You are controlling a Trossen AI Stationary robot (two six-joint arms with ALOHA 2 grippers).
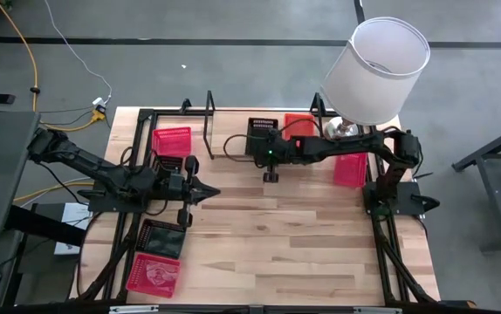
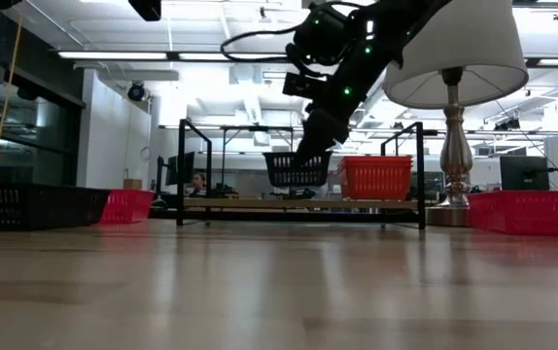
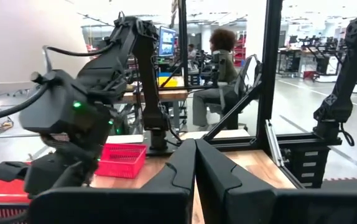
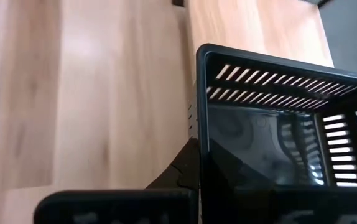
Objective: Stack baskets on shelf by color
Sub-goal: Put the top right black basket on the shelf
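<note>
Right gripper (image 1: pixel 270 155) is clamping the rim of a black basket (image 1: pixel 260 137), fingers closed on its near wall; in the low view the basket (image 2: pixel 296 168) is hanging clear above the shelf (image 2: pixel 303 204), roughly centre of the frame. Reads as the placing step: black basket is being carried in over the shelf, not yet set down.

Left gripper (image 1: pixel 200 192) is sitting at about 9 o'clock of table centre, fingers pressed together, holding nothing, pointing to 3 o'clock.

Other baskets:
- orange basket (image 2: pixel 376 177) already on the shelf, just beside the black one at its 3 o'clock
- red one (image 1: pixel 172 141) at 10 o'clock on the table
- red one (image 1: pixel 350 169) at 2 o'clock
- black one (image 1: pixel 161 237) plus red one (image 1: pixel 153 273) at 7 o'clock, touching or nearly so

Next move likely calls for lowering the black basket onto a free shelf spot, keeping it level and off the orange one and the frame rods, then letting go.

Surface: light wood-plank table (image 1: pixel 277 235), middle bare. White-shaded lamp (image 1: pixel 377 70) is standing at 1 o'clock. Room behind: open lab, desks, monitors, a seated person (image 3: pixel 219 68) far off.
</note>
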